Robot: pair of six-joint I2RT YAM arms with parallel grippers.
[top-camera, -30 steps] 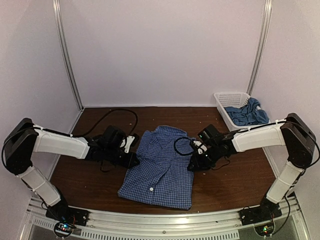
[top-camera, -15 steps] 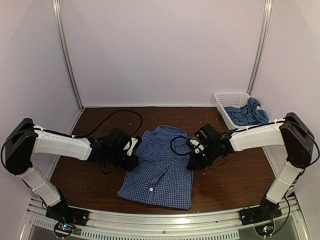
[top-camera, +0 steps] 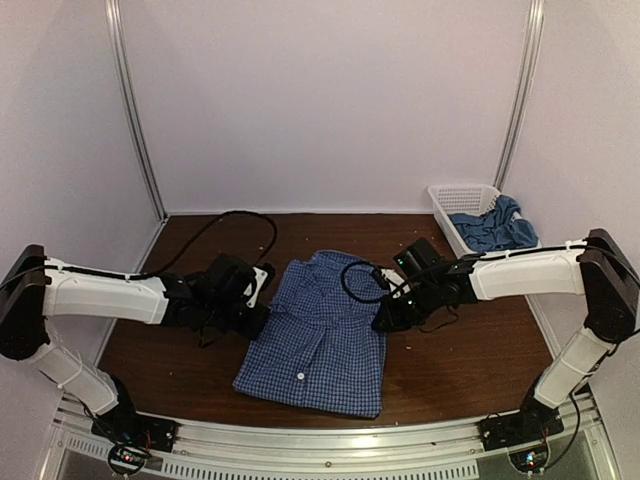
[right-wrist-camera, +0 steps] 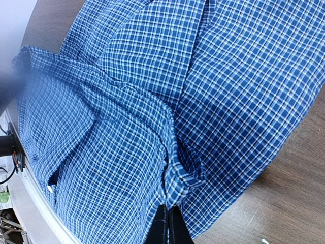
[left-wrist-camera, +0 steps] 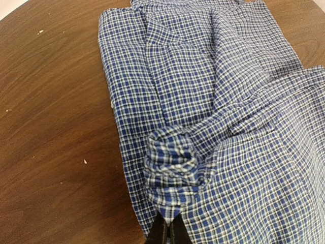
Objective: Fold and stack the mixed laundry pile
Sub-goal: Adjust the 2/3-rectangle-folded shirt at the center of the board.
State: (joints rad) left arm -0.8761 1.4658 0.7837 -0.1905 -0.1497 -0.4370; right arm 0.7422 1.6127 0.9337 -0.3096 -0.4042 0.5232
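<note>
We see the blue-and-white fine-checked collared button shirt [top-camera: 315,335] lying flat and partly folded in the middle of the overhead view on the dark brown wooden table [top-camera: 460,350], its lower hem close to the table's bottom edge in that frame. The plain teal-blue t-shirt [top-camera: 488,230] is heaped in the white plastic lattice basket [top-camera: 455,190] at the upper right, well apart from the shirt. The left gripper [left-wrist-camera: 165,231] sits at the shirt's left edge with its jaws fully closed on a small bunched pinch of checked cloth, which shows at the bottom of its wrist view. The right gripper [right-wrist-camera: 166,223] is likewise clamped tight on a narrow ridge of the shirt's right edge. We judge that both arms are tugging the shirt straight by its two sides, with the t-shirt not yet dealt with. Our worry is how little cloth each pinch holds: a quick lift could let the fabric slip out and drop the fold askew. We cannot tell how many layers each pinch has caught, so the layers could separate and the sides already tucked in could open. If one arm rises ahead of the other, the shirt would twist or slide toward the table's bottom edge. The black cable [top-camera: 352,285] looped over the cloth near the right gripper could also drag on it.
</note>
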